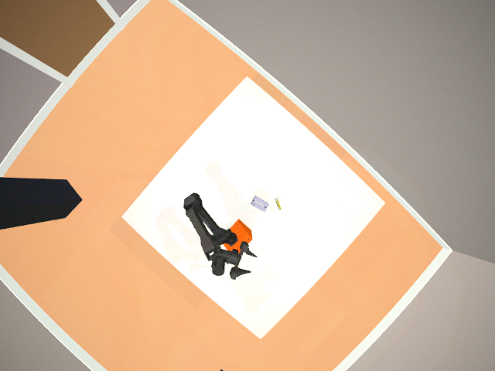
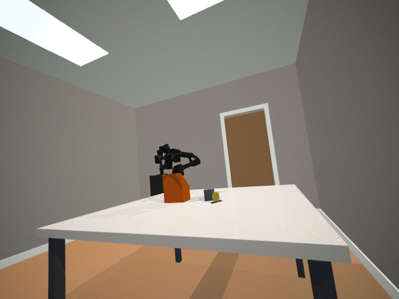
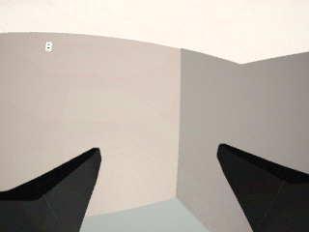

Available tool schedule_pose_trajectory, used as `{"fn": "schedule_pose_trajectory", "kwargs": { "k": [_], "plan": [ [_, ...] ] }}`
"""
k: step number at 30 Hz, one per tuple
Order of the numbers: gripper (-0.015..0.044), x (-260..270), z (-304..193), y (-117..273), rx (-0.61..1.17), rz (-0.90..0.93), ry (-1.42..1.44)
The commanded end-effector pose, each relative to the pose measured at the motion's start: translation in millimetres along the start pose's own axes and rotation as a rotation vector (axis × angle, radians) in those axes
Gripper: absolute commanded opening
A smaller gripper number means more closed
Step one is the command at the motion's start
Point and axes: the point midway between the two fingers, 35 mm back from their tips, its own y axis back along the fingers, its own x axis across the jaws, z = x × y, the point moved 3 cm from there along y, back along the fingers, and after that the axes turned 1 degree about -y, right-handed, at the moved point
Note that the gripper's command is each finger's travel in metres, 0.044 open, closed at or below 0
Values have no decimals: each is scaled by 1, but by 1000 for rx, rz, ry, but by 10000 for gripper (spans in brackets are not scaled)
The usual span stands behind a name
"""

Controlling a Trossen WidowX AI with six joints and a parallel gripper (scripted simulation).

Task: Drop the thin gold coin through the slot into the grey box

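Coin (image 1: pixel 278 203) first: from the top view I see it only as a thin yellow line, because it stands on its edge in its little dark-green holder. It sits on the white tabletop (image 1: pixel 312 168), just beside the grey box (image 1: pixel 260 202), but not touching it. A dark line on the box lid looks like the slot. My arm is folded up well apart from both, next to its orange base block (image 1: pixel 239 235). The gripper (image 1: pixel 244 261) points away from the coin, its two pointed fingers spread wide with nothing between them.

From the exterior view the coin (image 2: pixel 215 196) shows its round gold face, upright in the dark-green holder (image 2: pixel 216 201). The grey box (image 2: pixel 209 194) is right behind it. The arm sits curled up high above the orange block (image 2: pixel 175 188).

From the wrist view I see only the two dark fingers far apart, with bare wall and ceiling between them. The coin and box are not in this view.

I think the coin will be hard, stiff, small and light, and smooth enough to slip. I would pinch it on its two flat faces, near the top, above the holder. It must stay upright and straight, or I think it will not fit the thin slot.
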Motion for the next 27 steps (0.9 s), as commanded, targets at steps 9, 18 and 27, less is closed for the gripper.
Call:
{"fn": "schedule_pose_trajectory", "kwargs": {
  "k": [9, 18, 27],
  "plan": [
    [164, -37, -32, -18, -92, -252, 860],
    [161, -92, -45, -49, -17, -609, 1753],
    [161, -128, -45, -67, 152, -856, 2265]
  ]
}}
